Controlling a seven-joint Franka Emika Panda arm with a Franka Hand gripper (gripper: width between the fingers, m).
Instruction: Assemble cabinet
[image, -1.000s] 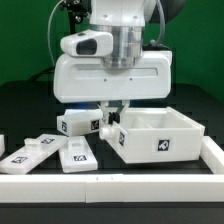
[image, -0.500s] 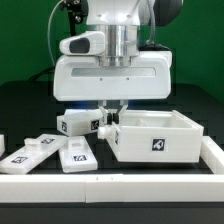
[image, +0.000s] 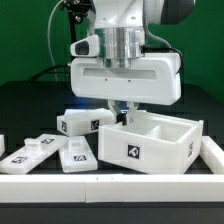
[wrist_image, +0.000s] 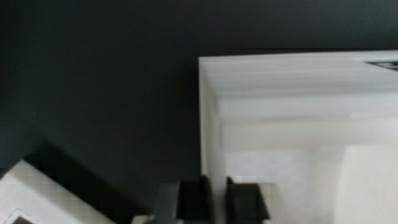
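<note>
Just below the hand (image: 124, 112) sits the cabinet (image: 158, 150), an open white box on the dark surface (image: 30, 105), and it is not where it was a second ago. The box has slid toward the exterior view's left and turned a good deal, carrying its tagged front that way, while the hand has kept its grip on the box's far wall and turned with it. The hand is nearly closed, its fingers (wrist_image: 196, 198) most likely pinching that thin wall between them. I judge this a turn that readies the box for the next part. Loose panels (image: 72, 155) lie off to one side of the hand, near the box.
</note>
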